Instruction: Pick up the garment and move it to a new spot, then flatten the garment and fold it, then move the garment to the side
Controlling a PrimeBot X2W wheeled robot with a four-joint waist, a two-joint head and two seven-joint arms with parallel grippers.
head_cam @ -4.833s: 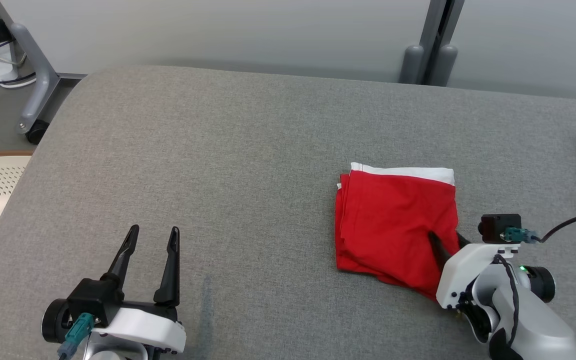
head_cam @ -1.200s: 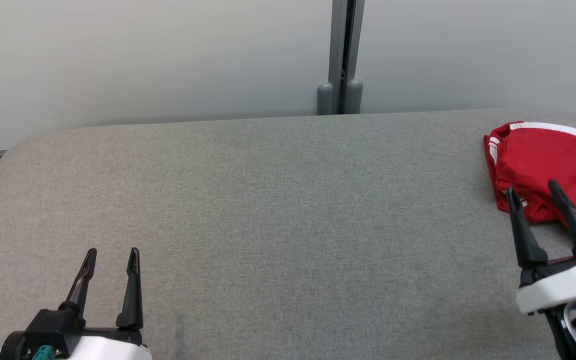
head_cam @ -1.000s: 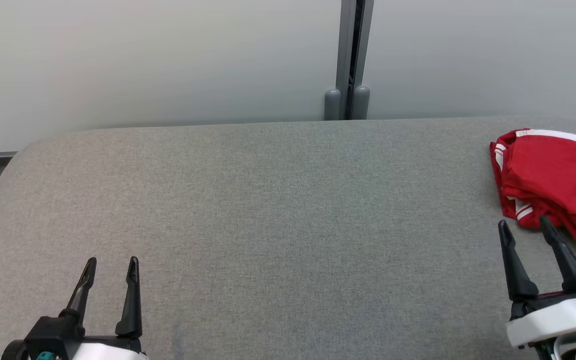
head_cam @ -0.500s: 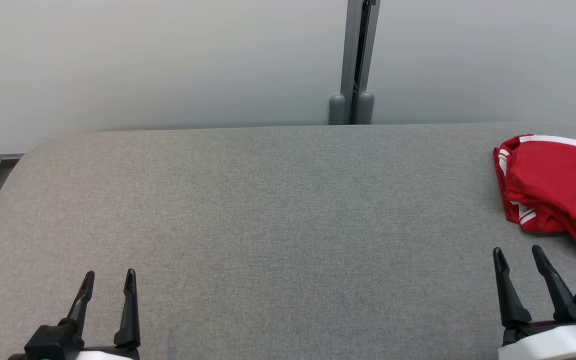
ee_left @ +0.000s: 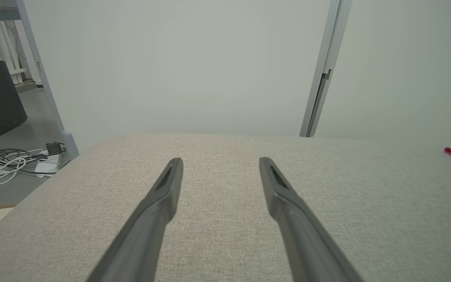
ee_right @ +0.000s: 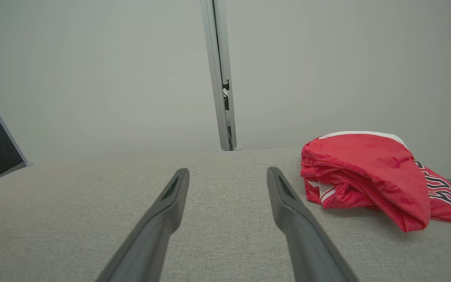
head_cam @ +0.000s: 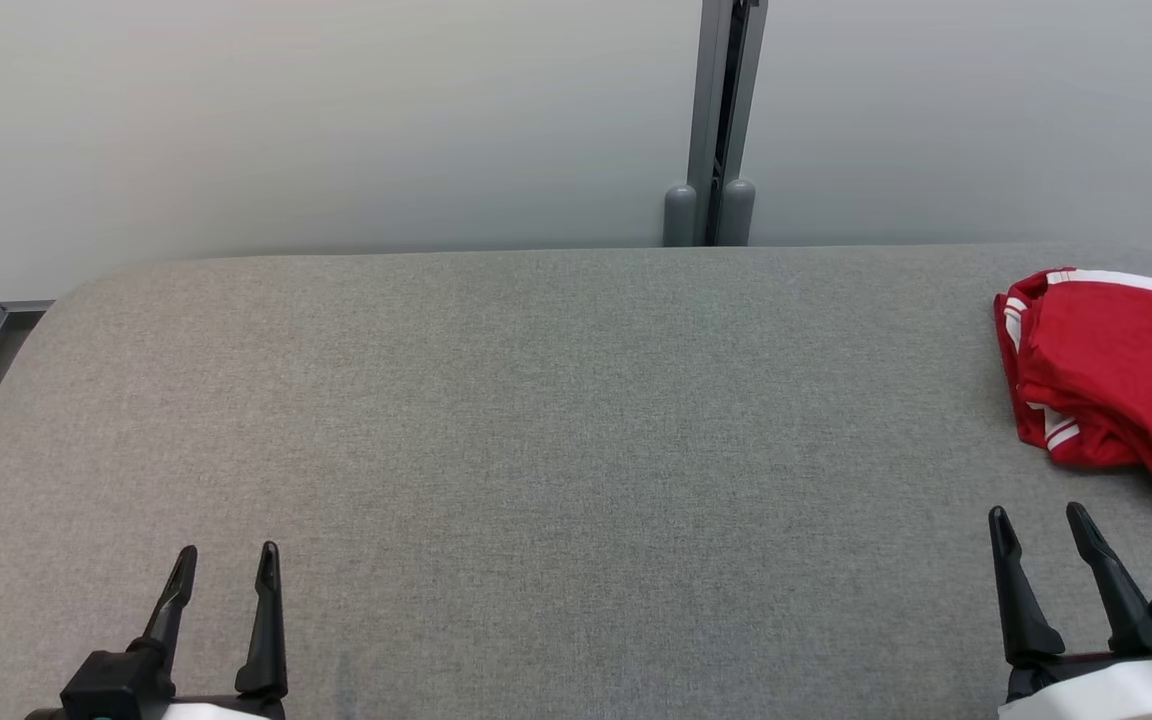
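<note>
I'm seeing grey fabric tabletop (head_cam: pixel 536 400), pale wall (head_cam: pixel 336 120) and metal post (head_cam: pixel 721 120) behind, red garment (head_cam: pixel 1106 380) bunched at its right edge; left gripper (head_cam: pixel 227 550) and right gripper (head_cam: pixel 1036 510) splayed, empty.

Garment (head_cam: pixel 1106 370) on table (head_cam: pixel 536 420), far right; right hand (head_cam: pixel 1036 512) before it, apart; left hand (head_cam: pixel 226 552) near left.

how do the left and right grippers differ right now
The left gripper sits at the lower left over the grey surface, far from the red garment; the right gripper sits at the lower right, with the garment just ahead and to its right. The left wrist view catches the garment as a sliver at its far edge; the right wrist view has it large, close by. Both grippers are open and empty.
</note>
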